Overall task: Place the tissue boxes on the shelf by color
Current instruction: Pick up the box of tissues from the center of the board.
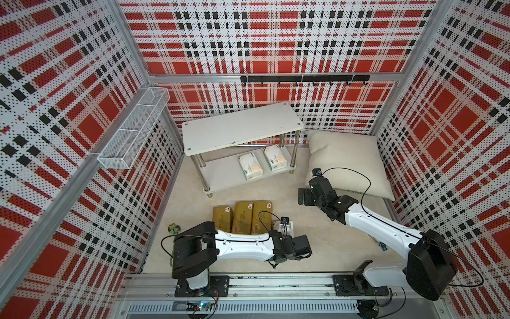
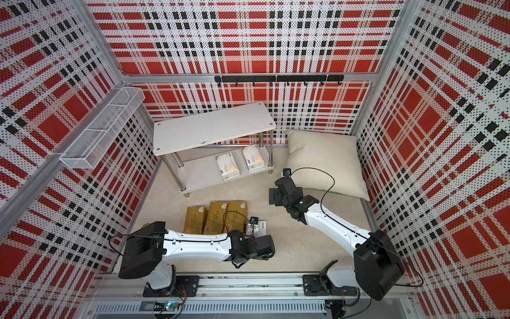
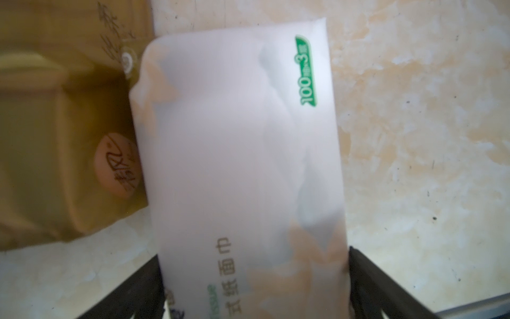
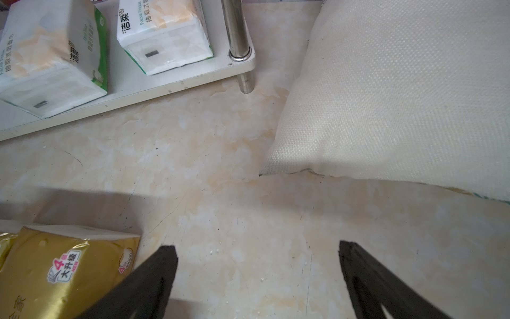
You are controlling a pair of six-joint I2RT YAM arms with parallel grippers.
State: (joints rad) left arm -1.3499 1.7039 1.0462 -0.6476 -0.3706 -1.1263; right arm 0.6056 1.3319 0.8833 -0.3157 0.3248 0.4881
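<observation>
- Left end effector (image 3: 254, 279): jaws spread wide on either side of the third white tissue pack (image 3: 237, 154); not yet closed, so the pack is straddled and not held. In a top view the pack (image 1: 287, 227) lies on the table, touching the gold row's 3 o'clock end.
- Right end effector (image 4: 258, 272): jaws fully apart, empty, hovering over bare table (image 4: 220, 171) between the shelf and the pillow (image 4: 400, 91).
- Gold tissue packs (image 1: 242, 216): three side by side on the table, at 6 o'clock of the shelf.
- Shelf (image 1: 240, 127): two white tissue packs (image 1: 262, 163) on the lower board toward 3 o'clock; top board bare.
- Step in hand, by judgement: picking up the last white pack.
- Next move calls for closing squarely on the soft pack, lifting clear of the gold neighbour, then sliding it under the top board beside its fellows.
</observation>
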